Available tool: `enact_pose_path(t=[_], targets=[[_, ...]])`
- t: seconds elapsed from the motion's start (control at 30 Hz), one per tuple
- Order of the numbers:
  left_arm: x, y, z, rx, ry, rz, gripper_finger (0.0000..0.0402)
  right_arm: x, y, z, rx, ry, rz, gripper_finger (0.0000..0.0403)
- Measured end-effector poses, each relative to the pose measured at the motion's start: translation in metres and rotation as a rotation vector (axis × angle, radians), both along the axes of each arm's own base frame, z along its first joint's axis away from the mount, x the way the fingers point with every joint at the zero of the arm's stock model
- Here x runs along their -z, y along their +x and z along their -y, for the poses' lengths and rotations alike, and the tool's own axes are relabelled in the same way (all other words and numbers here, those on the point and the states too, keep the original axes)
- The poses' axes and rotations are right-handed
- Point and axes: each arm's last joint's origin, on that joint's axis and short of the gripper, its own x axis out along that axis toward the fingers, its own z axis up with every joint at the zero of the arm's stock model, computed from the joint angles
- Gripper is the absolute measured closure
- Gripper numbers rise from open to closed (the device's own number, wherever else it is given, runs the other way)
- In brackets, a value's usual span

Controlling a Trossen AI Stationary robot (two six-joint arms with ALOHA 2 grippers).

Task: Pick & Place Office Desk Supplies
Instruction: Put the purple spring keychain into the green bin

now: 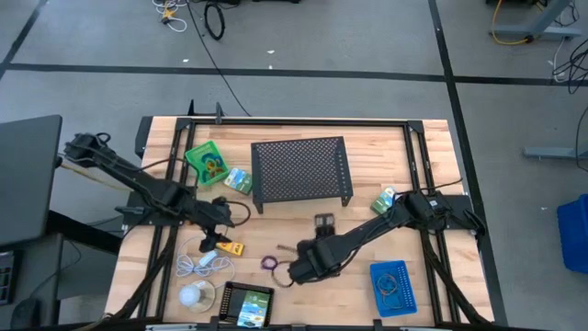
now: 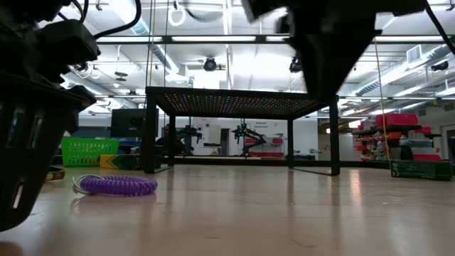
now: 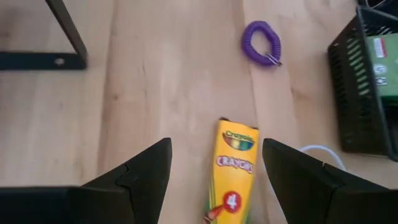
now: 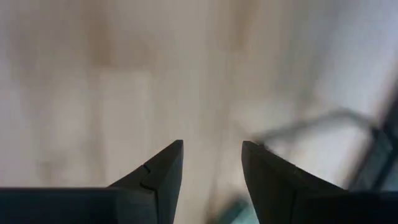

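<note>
A yellow crayon box (image 3: 233,174) lies flat on the wooden table, near the left front. My left gripper (image 3: 214,143) hangs open just above it, slanting down, with one finger on either side of the box's near part. I see no touch. A purple coil loop (image 3: 262,43) lies beyond the box, toward the table's middle. My right gripper (image 1: 296,272) hangs open above bare wood just right of that purple coil loop (image 1: 270,264). In the right wrist view the right gripper (image 4: 211,144) has only table between its fingers.
A black mesh rack (image 1: 301,172) stands at the far middle. A green tray (image 1: 206,161) and a green-blue packet (image 1: 239,179) lie left of it, another packet (image 1: 386,198) right. At the front are a black tray (image 1: 246,303), a blue tray (image 1: 393,287), a white cable (image 1: 197,265) and a white ball (image 1: 193,294).
</note>
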Motion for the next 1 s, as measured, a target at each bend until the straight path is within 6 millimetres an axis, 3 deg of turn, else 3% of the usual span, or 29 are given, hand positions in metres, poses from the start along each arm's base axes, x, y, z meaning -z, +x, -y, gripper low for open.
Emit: enact_pose_path(t=[0.13,0.27,0.6,0.8,0.87,1.0], targets=[[-0.002,0.001,0.001,0.002,0.059,0.046,0.0141,0.002,-0.008,0.006,0.141,0.051,0.014,0.0229],[-0.007,0.004,0.005,0.015,0.094,0.134,0.0141,0.010,-0.015,0.001,0.192,0.100,0.061,0.0229],[-0.040,0.009,0.019,0.154,0.220,0.532,0.0141,-0.008,0.025,-0.029,-0.156,0.313,0.616,0.0229],[-0.057,-0.002,0.020,0.130,0.199,0.640,0.0141,-0.018,0.041,-0.037,-0.316,0.459,0.738,0.0229],[-0.056,-0.004,0.018,0.107,0.200,0.621,0.0141,-0.011,0.043,-0.030,-0.314,0.476,0.710,0.0229],[-0.054,-0.007,0.015,0.068,0.204,0.589,0.0141,0.024,0.044,-0.004,-0.268,0.488,0.630,0.0229]])
